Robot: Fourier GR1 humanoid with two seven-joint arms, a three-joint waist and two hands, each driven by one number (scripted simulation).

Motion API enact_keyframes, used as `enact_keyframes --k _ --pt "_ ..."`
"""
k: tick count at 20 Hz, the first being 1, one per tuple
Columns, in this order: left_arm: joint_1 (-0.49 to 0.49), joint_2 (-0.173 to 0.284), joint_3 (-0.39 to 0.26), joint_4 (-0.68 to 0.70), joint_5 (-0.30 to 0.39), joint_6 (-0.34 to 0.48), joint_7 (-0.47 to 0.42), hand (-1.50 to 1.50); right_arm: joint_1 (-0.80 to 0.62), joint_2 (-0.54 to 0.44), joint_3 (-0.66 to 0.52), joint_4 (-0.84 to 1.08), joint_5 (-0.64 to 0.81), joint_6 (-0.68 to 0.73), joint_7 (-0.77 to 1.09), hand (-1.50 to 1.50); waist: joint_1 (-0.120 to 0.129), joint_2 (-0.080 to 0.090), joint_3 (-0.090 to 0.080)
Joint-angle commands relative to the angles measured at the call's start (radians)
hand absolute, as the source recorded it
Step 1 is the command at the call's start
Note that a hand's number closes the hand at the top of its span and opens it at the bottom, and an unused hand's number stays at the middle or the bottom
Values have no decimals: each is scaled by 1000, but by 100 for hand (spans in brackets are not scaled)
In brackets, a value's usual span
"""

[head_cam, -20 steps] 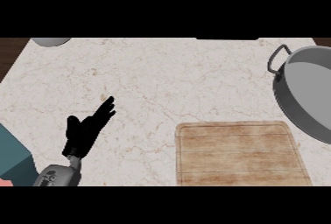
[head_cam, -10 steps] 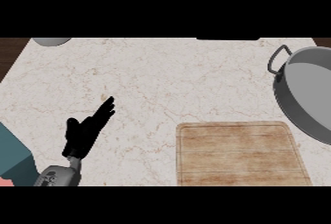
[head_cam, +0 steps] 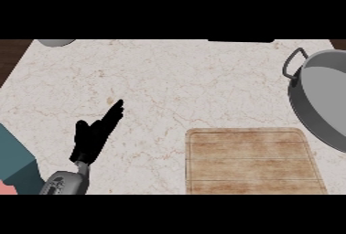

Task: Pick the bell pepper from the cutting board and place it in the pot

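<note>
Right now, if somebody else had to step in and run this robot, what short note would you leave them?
Left hand: open, fingers straight, holding nothing, over the pale marble counter at the view's lower left.
Right hand: not in view.
Rectangular wooden cutting board: at lower right, with nothing on it.
Large grey metal pot: at the right edge, partly cut off; what shows of its inside looks empty.
Bell pepper: nowhere in view, so whether it was already moved cannot be told.
Left to do: find the pepper and confirm it ends up in the pot.

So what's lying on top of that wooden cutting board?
Nothing shows on the cutting board: its wooden top is bare, with no bell pepper in view. The pot is cut off by the view's edge, so part of its inside cannot be seen.
</note>
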Motion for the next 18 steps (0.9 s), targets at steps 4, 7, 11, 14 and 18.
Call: enact_keyframes --k 4,7,11,14,18 --pt "12 14 2 -22 15 -27 53 0 -95 22 184 29 272 -154 131 150 17 7 -1" --pt "-16 28 26 6 22 -45 36 0 -147 78 241 98 340 -107 196 150 9 7 -1" --pt "17 -30 -21 -19 -5 -5 33 0 -195 135 291 193 373 67 345 150 22 8 -2" --pt "2 -8 11 17 -6 -10 14 0 -208 200 303 264 399 79 407 -150 8 9 -1" --pt "-12 20 46 32 13 -43 12 0 -282 275 236 317 361 28 324 -150 -2 6 0"
